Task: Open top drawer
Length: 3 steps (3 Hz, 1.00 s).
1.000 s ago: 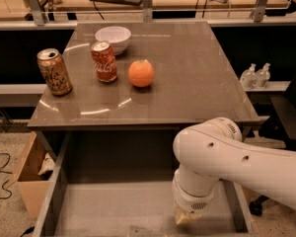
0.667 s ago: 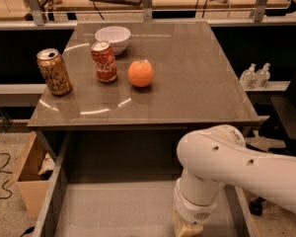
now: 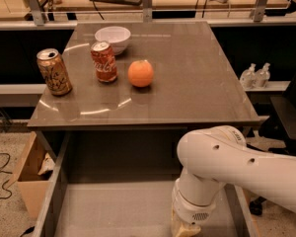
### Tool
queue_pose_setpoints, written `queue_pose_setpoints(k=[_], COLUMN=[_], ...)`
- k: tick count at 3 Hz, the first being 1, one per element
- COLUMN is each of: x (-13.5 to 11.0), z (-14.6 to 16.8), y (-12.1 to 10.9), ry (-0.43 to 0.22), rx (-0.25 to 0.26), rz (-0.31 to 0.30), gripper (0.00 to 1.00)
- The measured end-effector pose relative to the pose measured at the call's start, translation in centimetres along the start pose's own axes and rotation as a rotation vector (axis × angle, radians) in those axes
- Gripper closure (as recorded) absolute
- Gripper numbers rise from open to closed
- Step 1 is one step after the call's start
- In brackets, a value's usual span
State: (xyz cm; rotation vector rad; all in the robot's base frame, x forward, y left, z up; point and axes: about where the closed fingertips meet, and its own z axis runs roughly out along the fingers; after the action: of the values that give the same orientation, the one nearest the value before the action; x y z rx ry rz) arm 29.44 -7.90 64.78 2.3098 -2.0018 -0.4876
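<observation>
The top drawer stands pulled out below the tabletop, with grey side walls and a deep grey floor showing. Its front and handle are below the bottom edge of the view. My white arm reaches from the right down into the drawer's near right part. The gripper is at the very bottom edge, its white upper part showing, low over the drawer's front end.
On the brown tabletop stand a gold can, a red cola can, a white bowl and an orange. A cardboard box sits on the floor at left. Two small bottles and a dark chair are at right.
My arm and gripper have sunk a little toward the bottom edge of the view. The drawer and the things on the table look unchanged.
</observation>
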Motion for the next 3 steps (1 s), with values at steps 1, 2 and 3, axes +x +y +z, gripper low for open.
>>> queue_pose_setpoints(k=[1,2,3], x=[0.01,0.02,0.03], z=[-0.01,-0.02,-0.02], y=[0.06,0.12,0.19], ry=[0.002,0.004,0.006], rx=[0.001,0.001,0.001], rz=[-0.001,-0.001,-0.002], gripper=[0.37,0.13,0.0])
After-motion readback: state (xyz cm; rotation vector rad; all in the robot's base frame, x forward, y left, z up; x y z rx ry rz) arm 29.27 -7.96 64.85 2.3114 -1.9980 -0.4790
